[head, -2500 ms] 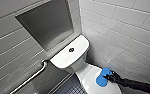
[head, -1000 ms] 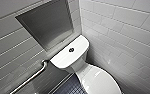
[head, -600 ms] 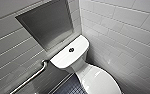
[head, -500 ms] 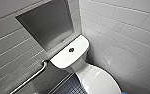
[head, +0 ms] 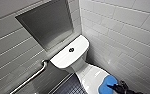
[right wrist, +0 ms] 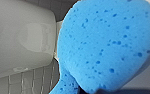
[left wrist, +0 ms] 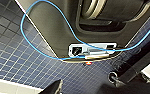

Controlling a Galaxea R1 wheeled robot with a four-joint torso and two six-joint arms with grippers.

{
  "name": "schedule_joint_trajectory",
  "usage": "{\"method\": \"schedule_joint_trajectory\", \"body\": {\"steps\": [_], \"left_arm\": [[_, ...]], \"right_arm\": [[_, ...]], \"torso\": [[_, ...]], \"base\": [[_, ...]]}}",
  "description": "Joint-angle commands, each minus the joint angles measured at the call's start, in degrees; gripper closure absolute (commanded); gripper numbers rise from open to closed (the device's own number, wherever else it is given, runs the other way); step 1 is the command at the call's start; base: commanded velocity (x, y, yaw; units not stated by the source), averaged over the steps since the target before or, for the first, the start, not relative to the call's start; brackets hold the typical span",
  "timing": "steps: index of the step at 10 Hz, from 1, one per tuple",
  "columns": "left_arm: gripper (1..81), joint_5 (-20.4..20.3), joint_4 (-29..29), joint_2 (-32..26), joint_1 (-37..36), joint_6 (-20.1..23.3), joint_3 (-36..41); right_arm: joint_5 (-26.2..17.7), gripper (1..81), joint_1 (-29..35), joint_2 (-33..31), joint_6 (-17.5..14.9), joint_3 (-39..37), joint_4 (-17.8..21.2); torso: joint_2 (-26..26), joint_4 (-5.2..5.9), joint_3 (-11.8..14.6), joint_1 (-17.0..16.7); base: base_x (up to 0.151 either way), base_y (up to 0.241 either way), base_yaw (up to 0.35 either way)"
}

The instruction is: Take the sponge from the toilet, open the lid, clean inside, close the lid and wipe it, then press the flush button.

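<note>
1. Sponge (head: 106,85), bright blue, lies at the near end of the shut lid (head: 92,75). Whether it presses on the lid or hangs just above it cannot be told.
2. The right gripper (head: 116,88), dark, comes in at the lower right corner and pinches the sponge by its edge.
3. In the right wrist view the sponge (right wrist: 103,45) looms large and pitted, with glossy white ceramic and pale tiles behind it.
4. The toilet (head: 66,57) stands in a corner of tiled wall, with a round button (head: 71,50) at the middle of its flat tank top.
5. A flat metal panel is on the wall above the tank. A bar (head: 32,77) runs along that wall beside the toilet.
6. The left wrist view looks onto dark mosaic floor (left wrist: 18,65), with a blue cable (left wrist: 22,25) looping across the robot's body. Whether the left gripper (left wrist: 54,88) is spread or closed cannot be told.
</note>
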Motion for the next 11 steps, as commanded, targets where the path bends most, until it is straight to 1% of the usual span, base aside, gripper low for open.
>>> {"method": "schedule_joint_trajectory", "body": {"steps": [1,2,4,5,8,10,11], "left_arm": [[1.0,5.63,0.11,-0.93,1.68,0.20,-0.21],[1.0,5.63,0.11,-0.94,1.68,0.20,-0.21],[1.0,5.63,0.11,-0.93,1.68,0.20,-0.21],[1.0,5.63,0.11,-0.93,1.67,0.20,-0.21],[1.0,5.63,0.02,-1.20,1.68,0.20,-0.21],[1.0,5.63,0.02,-1.11,1.68,0.20,-0.21],[1.0,5.63,-0.07,-1.20,1.59,0.20,-0.21]], "right_arm": [[-19.09,81.1,13.84,9.15,-0.07,-11.77,-2.96],[-21.89,81.1,15.68,13.34,-0.07,-16.64,-3.48],[-25.15,81.1,18.32,20.46,-0.07,-24.39,-4.63],[-25.86,81.1,19.29,24.42,-0.07,-28.35,-5.07],[-26.48,81.1,20.53,32.95,-0.16,-36.80,-5.87],[-26.30,81.1,18.33,36.39,-0.07,-41.19,-6.22],[-25.78,81.1,16.67,37.80,-0.07,-45.49,-6.22]], "torso": [[0.00,0.00,0.00,0.00],[0.00,0.00,0.00,0.00],[0.00,0.00,0.00,0.00],[0.00,0.00,0.00,0.00],[0.00,0.00,0.00,0.00],[0.00,0.00,0.00,0.00],[0.00,0.00,0.00,0.00]], "base": [[0.000,0.000,0.000],[0.000,0.000,0.000],[0.000,0.000,0.000],[0.000,0.000,0.000],[0.000,0.000,0.000],[0.000,0.000,0.000],[0.000,0.000,0.000]]}}
